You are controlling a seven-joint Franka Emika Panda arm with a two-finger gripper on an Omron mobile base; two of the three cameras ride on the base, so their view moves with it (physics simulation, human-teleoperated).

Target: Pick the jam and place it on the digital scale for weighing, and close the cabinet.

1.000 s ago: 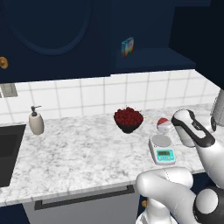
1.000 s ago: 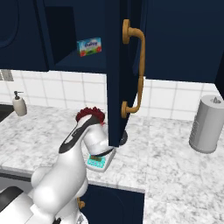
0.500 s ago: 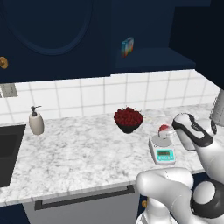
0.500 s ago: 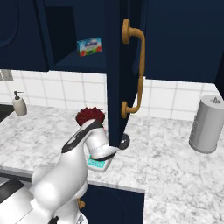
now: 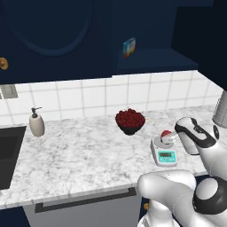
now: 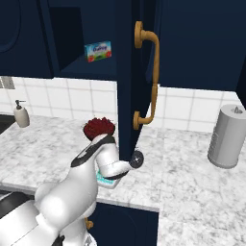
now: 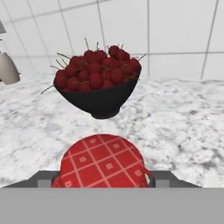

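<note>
Sitting over the digital scale (image 5: 164,153), the jam (image 5: 166,134) with its red checked lid, my claw (image 5: 170,138) clamped on it, berry bowl (image 5: 130,121) just behind on the desk (image 5: 80,155), cabinet (image 6: 129,77) door open.

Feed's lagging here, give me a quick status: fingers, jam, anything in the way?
Gripper over the digital scale, fingers' hold unclear. Jam right at the platter. Cabinet door open, hanging beside the arm.
</note>
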